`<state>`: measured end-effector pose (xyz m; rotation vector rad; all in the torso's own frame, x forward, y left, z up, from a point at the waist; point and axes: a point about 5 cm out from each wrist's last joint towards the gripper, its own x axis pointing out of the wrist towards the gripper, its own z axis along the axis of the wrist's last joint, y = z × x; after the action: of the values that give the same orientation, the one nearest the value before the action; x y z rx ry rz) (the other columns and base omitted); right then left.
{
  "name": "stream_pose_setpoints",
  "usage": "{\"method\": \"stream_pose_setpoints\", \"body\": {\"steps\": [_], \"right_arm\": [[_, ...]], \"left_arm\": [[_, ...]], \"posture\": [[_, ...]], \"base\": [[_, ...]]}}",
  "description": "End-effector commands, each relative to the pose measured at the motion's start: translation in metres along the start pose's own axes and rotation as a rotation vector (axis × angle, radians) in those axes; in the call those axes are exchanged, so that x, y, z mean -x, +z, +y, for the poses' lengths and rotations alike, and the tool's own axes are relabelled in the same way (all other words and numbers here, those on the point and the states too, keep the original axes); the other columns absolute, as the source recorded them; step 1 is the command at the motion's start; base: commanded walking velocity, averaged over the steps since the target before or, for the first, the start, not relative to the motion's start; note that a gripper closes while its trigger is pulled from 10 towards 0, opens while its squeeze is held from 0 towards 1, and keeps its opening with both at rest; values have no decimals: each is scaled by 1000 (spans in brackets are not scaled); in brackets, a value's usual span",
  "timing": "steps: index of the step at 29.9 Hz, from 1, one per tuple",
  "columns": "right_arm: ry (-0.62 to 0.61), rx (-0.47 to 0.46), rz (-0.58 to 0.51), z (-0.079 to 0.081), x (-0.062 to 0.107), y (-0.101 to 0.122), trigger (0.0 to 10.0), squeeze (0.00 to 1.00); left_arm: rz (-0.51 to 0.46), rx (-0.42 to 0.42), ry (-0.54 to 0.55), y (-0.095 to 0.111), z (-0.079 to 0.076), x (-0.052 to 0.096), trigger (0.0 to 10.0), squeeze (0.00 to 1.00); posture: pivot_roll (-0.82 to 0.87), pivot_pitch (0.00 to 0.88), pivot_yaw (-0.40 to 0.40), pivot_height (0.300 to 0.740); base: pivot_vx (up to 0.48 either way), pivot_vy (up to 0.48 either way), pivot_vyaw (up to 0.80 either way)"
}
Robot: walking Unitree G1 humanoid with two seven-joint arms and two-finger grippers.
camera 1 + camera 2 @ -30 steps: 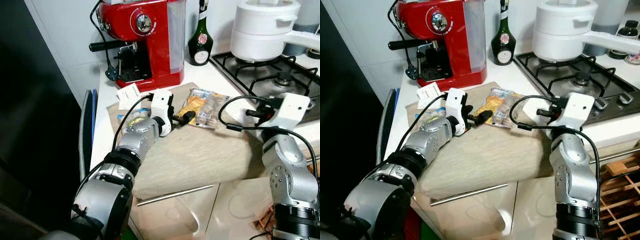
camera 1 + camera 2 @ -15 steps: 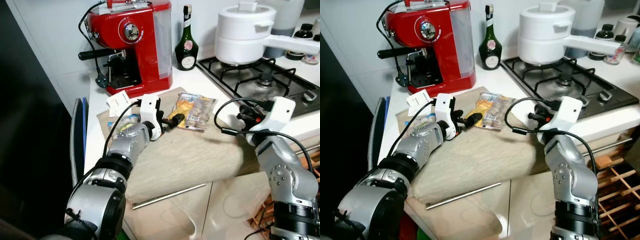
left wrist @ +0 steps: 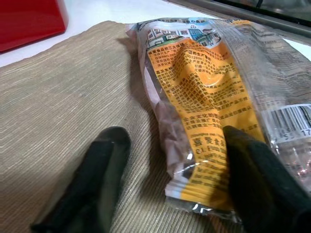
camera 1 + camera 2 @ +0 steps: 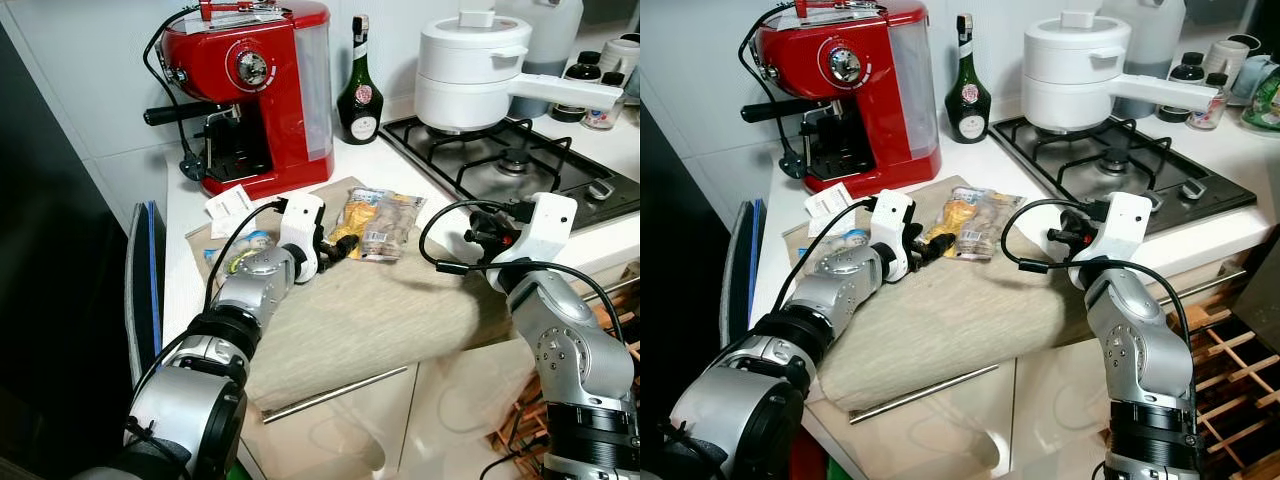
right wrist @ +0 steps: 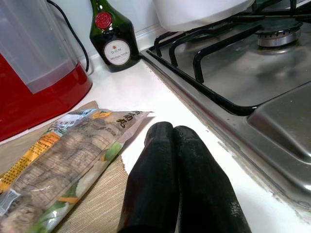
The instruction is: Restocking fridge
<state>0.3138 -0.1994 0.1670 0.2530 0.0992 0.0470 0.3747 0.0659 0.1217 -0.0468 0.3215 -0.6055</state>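
The left gripper sits low on the cloth with its fingers spread, one tip resting on the bare weave and the other on the near corner of the orange packet. Nothing is gripped yet. To my eye the packet is thin and slippery, so the pinch wants to come a little further in, past the crimped seal, with one finger sliding under the edge rather than pressing the film flat. Too shallow a bite would likely tear free or drag the cloth along.

The same packet is clear with brownish contents on its far side.

The right gripper has its fingers pressed together, empty, hovering over the white counter between the cloth and the hob.

Further back stand a red coffee machine, a dark green bottle, and a white pot on the burner. I can't make out the fridge itself.
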Motion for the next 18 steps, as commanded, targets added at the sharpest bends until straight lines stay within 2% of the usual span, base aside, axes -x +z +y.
{"method": "stream_pose_setpoints", "body": {"steps": [1,5,6,7,10,18], "right_arm": [[16,5,7,5,-3,2,10000,0],[6,6,0,3,-3,3,10000,0],[-4,12,-9,1,-3,5,10000,0],[-4,12,-9,1,-3,5,10000,0],[-24,14,-28,-2,-3,8,10000,0],[-28,27,-54,-1,-7,13,10000,0]], "left_arm": [[201,55,-9,-50,-4,5,0,0],[113,71,-26,-35,-7,1,0,0],[51,95,-40,-23,-9,-1,0,0],[51,95,-40,-23,-9,-1,0,0],[-46,105,-62,-1,-11,-4,0,0],[-191,97,-117,33,-13,-1,0,0]], "posture": [[-220,0,102,740],[-226,0,109,740],[-231,0,113,740],[-231,0,113,740],[-235,0,111,740],[-225,0,104,740]], "base": [[0,0,0],[0,0,0],[0,0,0],[0,0,0],[0,0,0],[0,0,0]]}}
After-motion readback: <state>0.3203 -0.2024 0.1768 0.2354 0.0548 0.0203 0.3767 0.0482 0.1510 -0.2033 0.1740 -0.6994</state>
